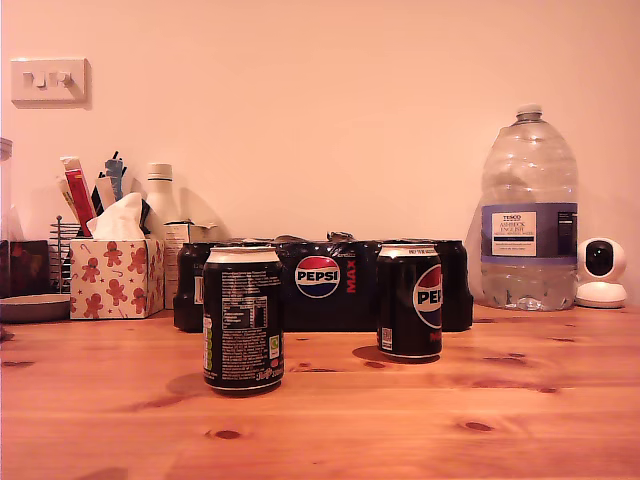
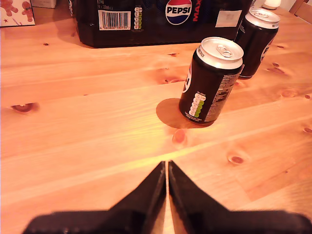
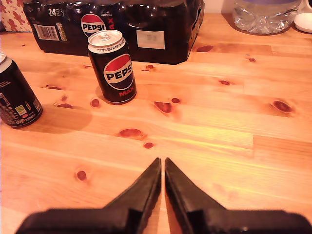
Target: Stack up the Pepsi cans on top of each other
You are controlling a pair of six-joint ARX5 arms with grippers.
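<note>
2 Pepsi cans stand upright and apart on the table (image 1: 560, 400): near can (image 1: 243, 318) centre-left of the exterior view, far can (image 1: 410, 300) centre-right. My first gripper (image 2: 167, 168) faces the near can (image 2: 211, 80), my second gripper (image 3: 163, 165) the far can (image 3: 112, 67). Both grippers are pinched closed, holding nothing, well short.

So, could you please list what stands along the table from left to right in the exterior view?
Tissue box → nearer Pepsi can → farther Pepsi can → water bottle → small white camera.
</note>
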